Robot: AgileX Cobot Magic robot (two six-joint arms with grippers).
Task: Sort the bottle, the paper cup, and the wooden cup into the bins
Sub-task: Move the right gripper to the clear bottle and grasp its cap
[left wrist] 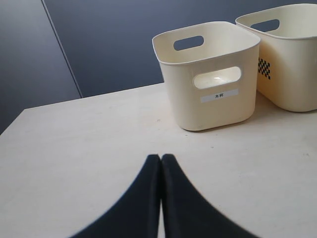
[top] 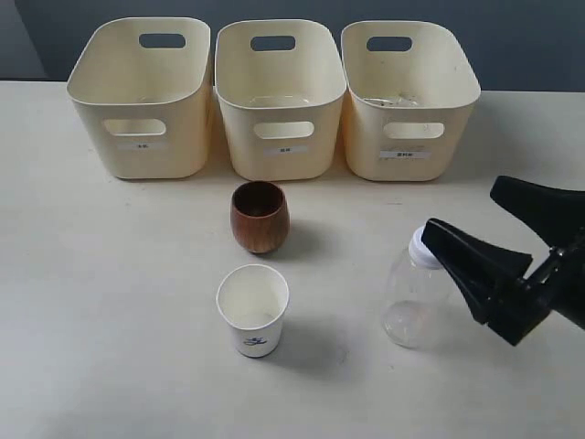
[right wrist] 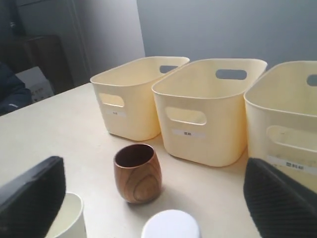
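The clear bottle (top: 411,297) with its white cap (right wrist: 172,224) stands at the right of the table. My right gripper (top: 464,210) is open just right of the cap, its fingers (top: 471,270) wide apart and holding nothing. In the right wrist view this gripper (right wrist: 155,188) has the cap low between its spread fingers. The brown wooden cup (top: 260,217) (right wrist: 137,173) stands upright in front of the middle bin. Nearer the front is the white paper cup (top: 252,309) (right wrist: 69,218). My left gripper (left wrist: 161,158) is shut over bare table, empty, and out of the exterior view.
Three cream bins stand in a row at the back: left bin (top: 137,110), middle bin (top: 279,105), right bin (top: 411,105). The left wrist view shows one labelled bin (left wrist: 208,104) and part of another (left wrist: 292,74). A dark wall rises behind the table.
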